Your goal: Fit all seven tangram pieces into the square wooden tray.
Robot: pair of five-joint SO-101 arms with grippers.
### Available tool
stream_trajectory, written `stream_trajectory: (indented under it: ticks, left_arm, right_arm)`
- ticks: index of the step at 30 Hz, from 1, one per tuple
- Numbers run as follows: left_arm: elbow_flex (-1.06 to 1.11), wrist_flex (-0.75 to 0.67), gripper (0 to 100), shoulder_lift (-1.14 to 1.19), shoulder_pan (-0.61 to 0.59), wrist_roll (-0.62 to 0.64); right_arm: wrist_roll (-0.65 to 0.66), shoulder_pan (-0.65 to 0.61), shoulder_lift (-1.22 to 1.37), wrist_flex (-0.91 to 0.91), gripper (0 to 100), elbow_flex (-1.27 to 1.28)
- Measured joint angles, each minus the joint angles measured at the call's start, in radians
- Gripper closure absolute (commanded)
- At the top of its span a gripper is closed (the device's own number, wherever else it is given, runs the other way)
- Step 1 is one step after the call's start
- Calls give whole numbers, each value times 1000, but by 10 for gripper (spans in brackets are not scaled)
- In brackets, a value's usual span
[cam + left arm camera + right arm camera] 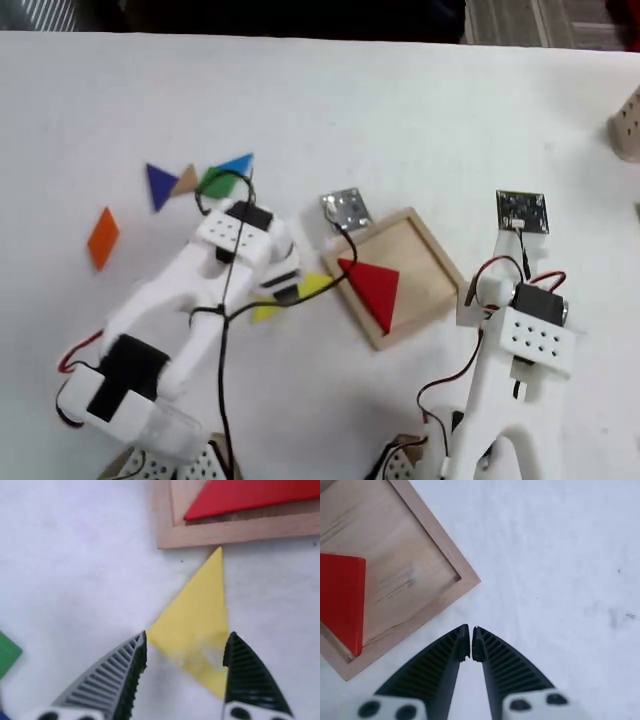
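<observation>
The square wooden tray (430, 250) lies mid-table with a large red triangle (375, 290) inside it. A yellow triangle (197, 615) lies flat on the table, one tip touching the tray rim (240, 532). My left gripper (187, 640) is open, with its fingers on either side of the yellow triangle's wide end. My right gripper (471, 642) is shut and holds nothing, just off the tray's corner (465, 577). On the far left lie an orange parallelogram (102, 237), a dark blue triangle (158, 185), a tan triangle (186, 180), a green piece (215, 182) and a light blue triangle (238, 163).
A cardboard object (627, 125) stands at the table's right edge. Black and red cables (225, 300) trail over the left arm. The white table runs open behind the tray and to the right of the right arm.
</observation>
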Motion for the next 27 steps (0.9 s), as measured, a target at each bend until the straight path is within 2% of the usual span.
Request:
stream_trajectory:
  ticks: [16,27]
  left_arm:
    - [-2,-61,752,49,-9,0]
    - [-40,-44,752,81,-6,-3]
  right_arm:
    - [2,0,0,0,978,0]
    - [3,0,0,0,978,0]
